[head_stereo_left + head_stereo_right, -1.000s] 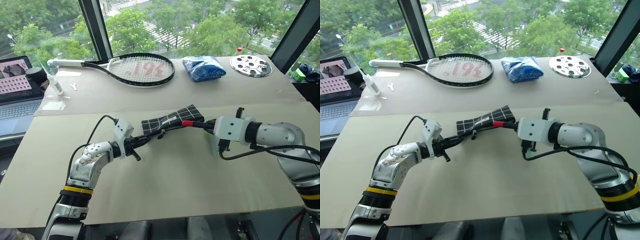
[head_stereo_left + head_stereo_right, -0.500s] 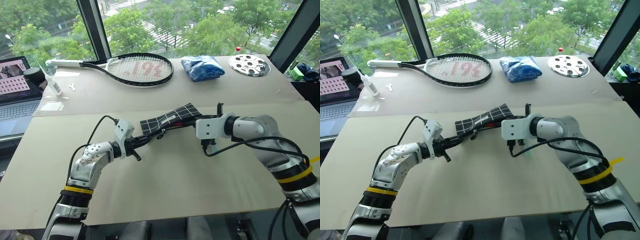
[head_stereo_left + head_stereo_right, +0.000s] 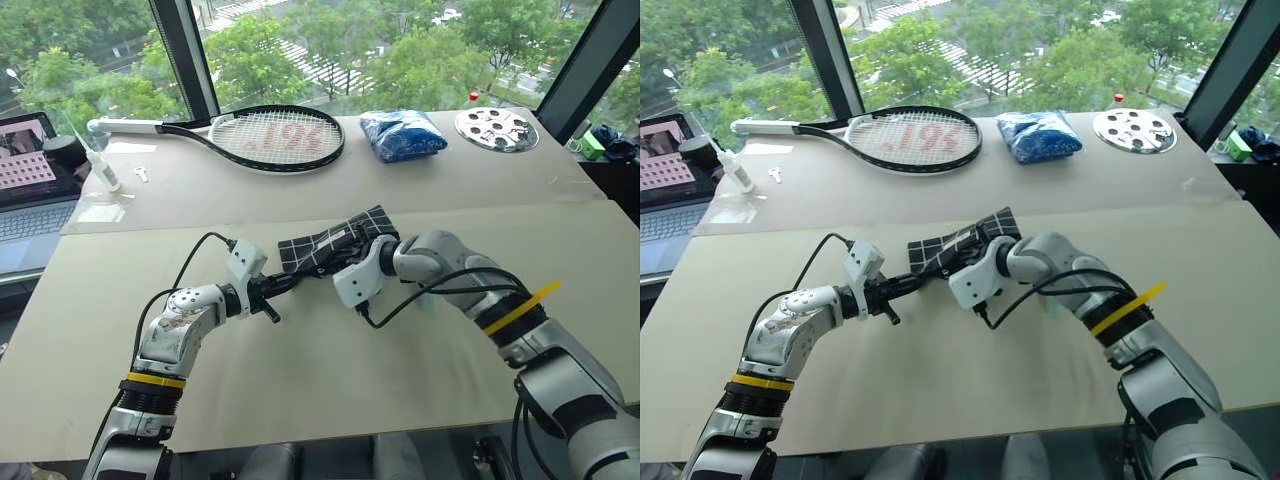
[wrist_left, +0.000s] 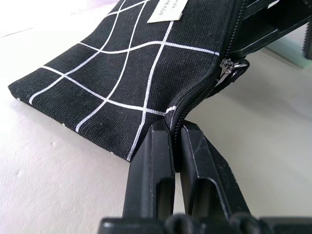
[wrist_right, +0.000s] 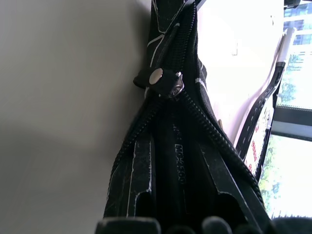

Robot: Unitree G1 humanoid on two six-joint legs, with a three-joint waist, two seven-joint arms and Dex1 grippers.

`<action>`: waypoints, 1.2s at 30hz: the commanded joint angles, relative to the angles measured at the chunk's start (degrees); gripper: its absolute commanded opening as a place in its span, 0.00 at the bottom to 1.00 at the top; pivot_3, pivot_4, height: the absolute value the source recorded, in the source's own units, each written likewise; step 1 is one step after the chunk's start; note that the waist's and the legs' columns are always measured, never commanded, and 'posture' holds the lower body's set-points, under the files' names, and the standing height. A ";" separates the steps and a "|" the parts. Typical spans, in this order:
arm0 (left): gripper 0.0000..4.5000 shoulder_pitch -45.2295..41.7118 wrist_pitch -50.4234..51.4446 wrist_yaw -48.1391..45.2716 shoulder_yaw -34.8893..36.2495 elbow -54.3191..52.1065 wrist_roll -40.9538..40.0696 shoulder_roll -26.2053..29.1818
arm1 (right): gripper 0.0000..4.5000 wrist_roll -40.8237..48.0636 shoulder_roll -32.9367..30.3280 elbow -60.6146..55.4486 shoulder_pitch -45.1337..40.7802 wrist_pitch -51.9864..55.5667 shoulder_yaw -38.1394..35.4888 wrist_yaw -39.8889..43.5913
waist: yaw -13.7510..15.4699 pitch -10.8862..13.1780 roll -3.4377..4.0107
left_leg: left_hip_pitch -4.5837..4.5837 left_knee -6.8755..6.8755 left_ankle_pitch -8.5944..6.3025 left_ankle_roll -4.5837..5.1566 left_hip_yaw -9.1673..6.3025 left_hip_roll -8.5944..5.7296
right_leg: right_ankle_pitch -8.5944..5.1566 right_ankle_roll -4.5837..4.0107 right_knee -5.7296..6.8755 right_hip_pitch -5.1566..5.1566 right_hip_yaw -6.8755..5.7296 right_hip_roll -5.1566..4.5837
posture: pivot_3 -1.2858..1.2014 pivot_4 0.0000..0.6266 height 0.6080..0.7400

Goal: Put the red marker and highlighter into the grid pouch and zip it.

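Note:
The grid pouch [image 3: 325,245] is black with white lines and is held up off the table at mid-table. My left gripper [image 3: 297,280] is shut on the pouch's near corner, at the end of the zipper [image 4: 175,131]. My right gripper [image 3: 345,260] is pushed into the pouch's open mouth, with zipper teeth running along both sides of it [image 5: 170,126]. The metal zipper pull [image 5: 163,80] sits just ahead. The red marker's dark printed barrel lies inside the pouch. The highlighter [image 4: 292,51], pale green, lies on the table under my right forearm.
At the back of the table lie a tennis racket [image 3: 270,138], a blue wrinkled bag [image 3: 405,135] and a round metal disc [image 3: 497,128]. A laptop [image 3: 30,190] and a small bottle [image 3: 105,165] stand at the far left.
My right arm swung left and down, rolling its wrist, and its gripper went into the pouch mouth. The red marker at its tip has gone in too. My left gripper kept still.

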 commanded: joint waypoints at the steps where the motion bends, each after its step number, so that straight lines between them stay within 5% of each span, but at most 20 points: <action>1: 0.00 0.45 0.31 0.26 0.86 -3.85 -1.17 -0.17 | 0.49 4.93 0.26 1.14 -0.82 2.12 -3.93 2.65 | -0.05 0.00 0.00 | -0.01 0.00 0.00 0.00 -0.01 0.00 | 0.00 0.00 0.01 0.00 0.00 0.00 | 0.52 0.24 1.00; 3: 0.00 0.80 0.63 0.64 1.20 -4.31 -1.42 -0.25 | 0.63 9.41 -0.12 1.11 -1.10 6.17 -7.31 5.46 | -0.03 0.00 0.00 | -0.01 0.00 0.00 0.00 -0.02 0.00 | 0.00 0.00 0.00 0.01 0.00 0.00 | 0.52 0.24 1.00; 6: 0.00 0.86 1.34 1.34 1.88 -4.66 -2.11 -0.56 | 0.63 16.50 -1.49 -0.98 -1.13 10.35 -13.29 7.94 | 0.08 0.00 0.00 | -0.01 0.01 0.00 0.00 -0.05 -0.01 | 0.01 -0.01 -0.01 0.02 0.00 0.00 | 0.52 0.24 1.00; 9: 0.00 0.36 1.78 2.48 2.76 -4.10 -2.37 -1.11 | 0.63 35.08 -3.25 -15.21 5.05 27.78 -23.14 16.54 | 0.33 0.00 0.01 | -0.04 -0.01 0.00 0.00 -0.12 0.00 | 0.01 -0.01 -0.02 0.03 -0.02 0.00 | 0.52 0.24 1.00; 14: 0.00 0.06 2.24 3.16 3.54 -3.65 -2.55 -1.64 | 0.63 47.83 -7.10 -30.88 15.68 48.92 -33.88 16.30 | 0.45 0.00 0.01 | -0.09 -0.06 -0.03 0.04 -0.20 0.01 | 0.01 -0.01 0.01 0.05 -0.08 0.00 | 0.52 0.24 1.00; 23: 0.00 -0.62 1.91 2.74 2.96 -2.32 -2.40 -1.83 | 0.63 50.44 -4.82 -46.99 29.91 76.08 -41.56 -1.23 | 0.66 0.00 0.02 | -0.02 0.00 -0.06 0.07 -0.06 0.02 | 0.02 -0.02 0.00 0.02 0.04 -0.01 | 0.52 0.24 1.00; 36: 0.00 -1.19 0.29 1.65 1.66 -0.46 -0.83 -1.99 | 0.63 45.32 1.14 -44.04 36.63 85.17 -38.91 -16.52 | 1.49 -0.01 0.02 | 0.01 0.07 -0.05 0.07 0.00 -0.02 | 0.04 0.00 0.00 0.07 0.06 -0.03 | 0.52 0.24 1.00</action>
